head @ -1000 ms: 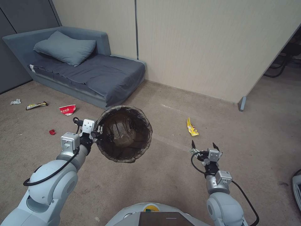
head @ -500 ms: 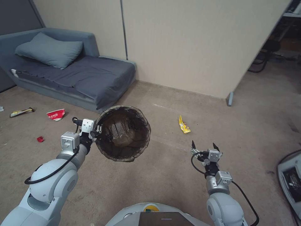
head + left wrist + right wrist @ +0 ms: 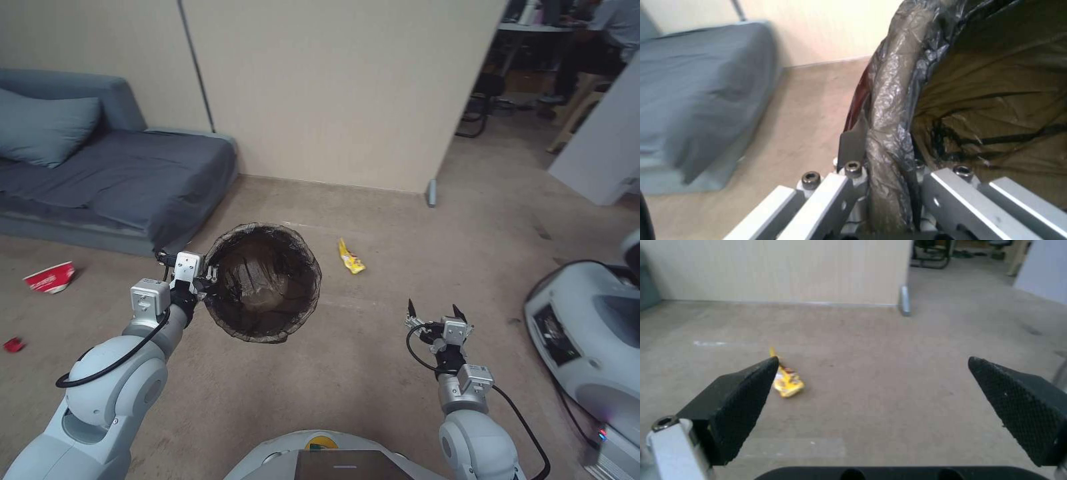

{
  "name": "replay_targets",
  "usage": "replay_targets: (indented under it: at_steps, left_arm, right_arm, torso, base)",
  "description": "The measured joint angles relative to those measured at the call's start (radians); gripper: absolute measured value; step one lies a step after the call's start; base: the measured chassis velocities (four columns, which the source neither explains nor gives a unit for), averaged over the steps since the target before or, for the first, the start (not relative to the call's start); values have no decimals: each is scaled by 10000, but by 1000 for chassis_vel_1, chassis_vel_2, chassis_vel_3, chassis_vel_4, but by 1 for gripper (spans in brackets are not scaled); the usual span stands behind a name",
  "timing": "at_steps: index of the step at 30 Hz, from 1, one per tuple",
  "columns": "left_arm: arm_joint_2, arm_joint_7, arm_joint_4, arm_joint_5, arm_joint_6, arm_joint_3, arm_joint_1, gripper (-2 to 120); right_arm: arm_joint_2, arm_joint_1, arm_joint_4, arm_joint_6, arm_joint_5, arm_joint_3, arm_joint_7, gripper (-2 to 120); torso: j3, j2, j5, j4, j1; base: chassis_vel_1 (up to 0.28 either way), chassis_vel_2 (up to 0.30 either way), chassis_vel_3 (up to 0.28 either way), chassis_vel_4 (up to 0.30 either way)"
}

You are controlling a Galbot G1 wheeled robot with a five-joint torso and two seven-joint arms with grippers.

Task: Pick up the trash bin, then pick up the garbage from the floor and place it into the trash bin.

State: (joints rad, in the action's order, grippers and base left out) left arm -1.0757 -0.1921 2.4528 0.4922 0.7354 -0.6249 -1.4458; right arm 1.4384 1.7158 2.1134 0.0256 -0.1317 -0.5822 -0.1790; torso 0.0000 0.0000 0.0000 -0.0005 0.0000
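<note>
The trash bin (image 3: 261, 283), lined with a dark bag, hangs above the carpet with my left gripper (image 3: 208, 275) shut on its left rim. In the left wrist view the bag-covered rim (image 3: 889, 110) is pinched between the fingers. A yellow wrapper (image 3: 351, 257) lies on the floor (image 3: 373, 373) just right of the bin and ahead of my right gripper (image 3: 435, 311), which is open and empty. From the right wrist the wrapper (image 3: 786, 381) shows beside one fingertip (image 3: 740, 400). A red-and-white packet (image 3: 49, 277) and a small red scrap (image 3: 13, 345) lie far left.
A grey sofa bed (image 3: 113, 173) with a pillow stands at the back left against a beige partition wall (image 3: 333, 87). Another white machine (image 3: 587, 333) sits at the right edge. An opening past the partition's end (image 3: 432, 193) leads to an office area.
The whole picture has shifted left: the camera has turned right. Sofa and litter slid leftward, the white machine came into view at right. Both arms keep their pose, bin still held.
</note>
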Motion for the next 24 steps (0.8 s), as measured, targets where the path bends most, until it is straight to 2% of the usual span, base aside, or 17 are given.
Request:
replay_targets:
  at_steps: [4,5,8,12,24]
  left_arm:
    - [-2,50,17,-6,0,5,-15,0]
    - [-11,64,37,-26,0,15,-41,0]
    - [-17,69,50,-46,0,31,-67,0]
    - [-34,124,87,-102,0,48,-127,0]
    - [-71,150,116,-195,0,57,-175,0]
  right_arm:
    - [30,15,-21,-119,34,21,19,100]
    - [46,14,-27,-181,57,45,49,100]
    - [53,15,-27,-195,84,51,96,100]
    - [42,17,-24,-198,110,48,121,100]
    - [22,19,-21,-168,125,36,117,100]
  torso:
    - [0,0,0,0,0]
    - [0,0,0,8,0]
    - [0,0,0,12,0]
    - [0,0,0,4,0]
    - [0,0,0,5,0]
  base:
    - [-40,-44,-45,-37]
    - [0,0,0,0]
    - [0,0,0,0]
    - [0,0,0,0]
    - [0,0,0,0]
